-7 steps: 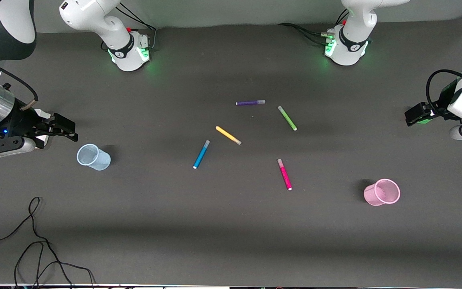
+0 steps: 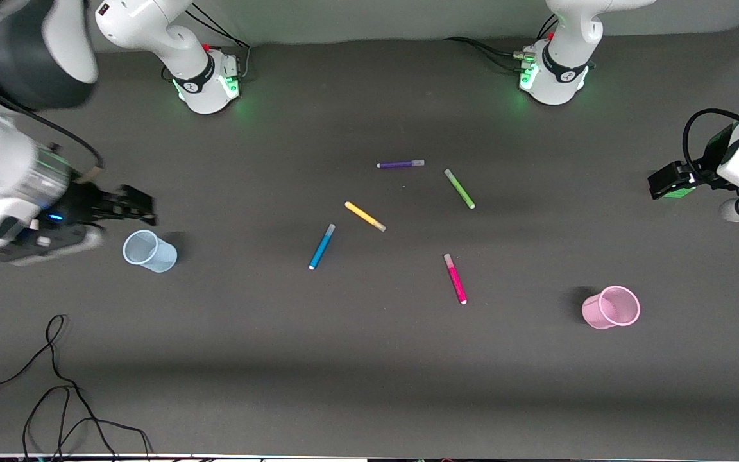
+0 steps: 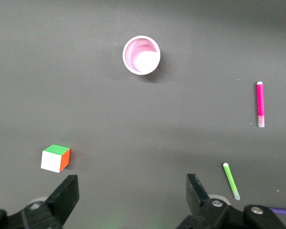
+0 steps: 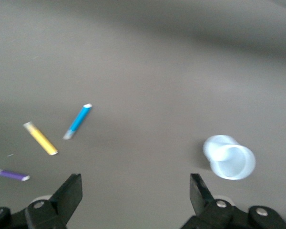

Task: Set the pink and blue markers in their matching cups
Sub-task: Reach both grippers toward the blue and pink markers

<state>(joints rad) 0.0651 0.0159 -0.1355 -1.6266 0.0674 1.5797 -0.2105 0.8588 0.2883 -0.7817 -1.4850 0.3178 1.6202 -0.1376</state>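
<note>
Front view gives you the full count: five markers lying flat mid-table and two cups standing upright, and no readable writing on any of them. The blue marker (image 2: pixel 322 246) lies toward the right arm's end of the cluster, just beside the yellow marker (image 2: pixel 365 216) but not touching it. The pink marker (image 2: pixel 455 278) lies nearer the front camera than the green marker (image 2: pixel 459 188), well apart from it. The purple marker (image 2: pixel 400 164) is the one closest to the bases.

The blue cup (image 2: pixel 149 251) stands at the right arm's end of the table, well apart from the blue marker. The pink cup (image 2: pixel 611 307) stands toward the left arm's end, well apart from the pink marker.

You have the right gripper (image 2: pixel 131 204) up in the air just beside the blue cup, its fingers (image 4: pixel 70 193) spread wide with nothing between them. The left gripper (image 2: pixel 663 181) hangs at its own end of the table, over bare surface, and its fingers (image 3: pixel 66 195) are likewise wide and hold nothing. The left wrist view also shows you one multicoloured cube (image 3: pixel 55 158) on the table, its white, green and orange faces showing.
</note>
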